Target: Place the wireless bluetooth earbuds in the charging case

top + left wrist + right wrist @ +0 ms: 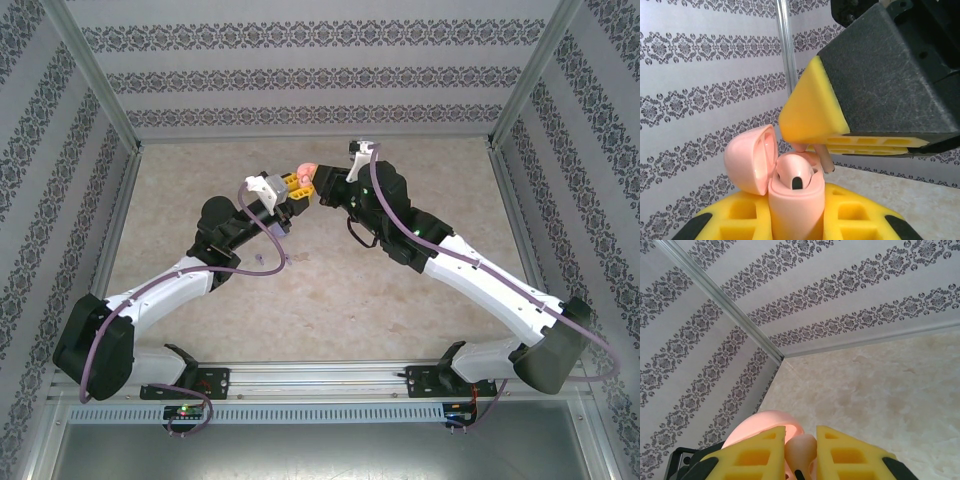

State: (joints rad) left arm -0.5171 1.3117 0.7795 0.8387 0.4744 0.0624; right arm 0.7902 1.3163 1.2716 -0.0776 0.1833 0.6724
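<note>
Earbud (796, 175), smooth pinkish-beige, sits at lower centre in the glossy rounded open-lidded case (792, 210) clamped narrowly by the left gripper (795, 227); up and right, the right gripper's (801, 432) yellow gridded pads (810, 112) flank a second earbud (801, 450) just above it.

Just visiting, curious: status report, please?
Left gripper shut on pink case, lid open. Right gripper around pinkish earbud, stem down above case. Nothing blocking.
</note>
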